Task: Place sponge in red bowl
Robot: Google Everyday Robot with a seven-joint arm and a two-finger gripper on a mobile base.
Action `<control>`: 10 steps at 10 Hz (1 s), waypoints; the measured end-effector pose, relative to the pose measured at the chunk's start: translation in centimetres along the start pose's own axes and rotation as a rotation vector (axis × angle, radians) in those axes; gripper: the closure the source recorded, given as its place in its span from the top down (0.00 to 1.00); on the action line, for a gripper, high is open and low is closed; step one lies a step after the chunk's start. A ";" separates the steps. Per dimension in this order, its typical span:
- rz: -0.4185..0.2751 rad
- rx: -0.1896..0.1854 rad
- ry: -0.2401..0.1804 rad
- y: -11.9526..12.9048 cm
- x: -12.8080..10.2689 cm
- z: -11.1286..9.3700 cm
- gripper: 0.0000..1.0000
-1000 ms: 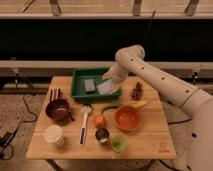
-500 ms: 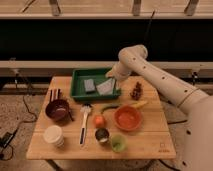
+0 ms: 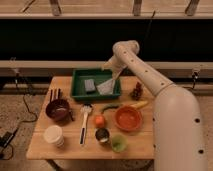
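Dark panels and a pale ledge run behind the wooden table [image 3: 132,144], which stands on a speckled floor. We see the sponge [image 3: 90,85] lying in the green tray [image 3: 95,72] at the table's back edge. The red bowl [image 3: 128,118] sits toward its right front. The gripper [image 3: 114,70], fingers spread, is over the tray's right rear corner.

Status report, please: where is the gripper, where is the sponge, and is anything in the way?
Gripper open, over tray's right side. Sponge lying in tray, not held. Cloth beside it, under gripper. Red bowl empty.
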 end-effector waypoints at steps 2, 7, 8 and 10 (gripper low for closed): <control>-0.040 0.004 -0.018 -1.7 -1.4 1.5 0.65; -0.178 0.006 -0.066 -5.4 -6.2 5.3 0.65; -0.200 0.000 -0.063 -5.4 -6.3 5.8 0.65; -0.244 -0.044 -0.074 -5.6 -6.8 7.8 0.65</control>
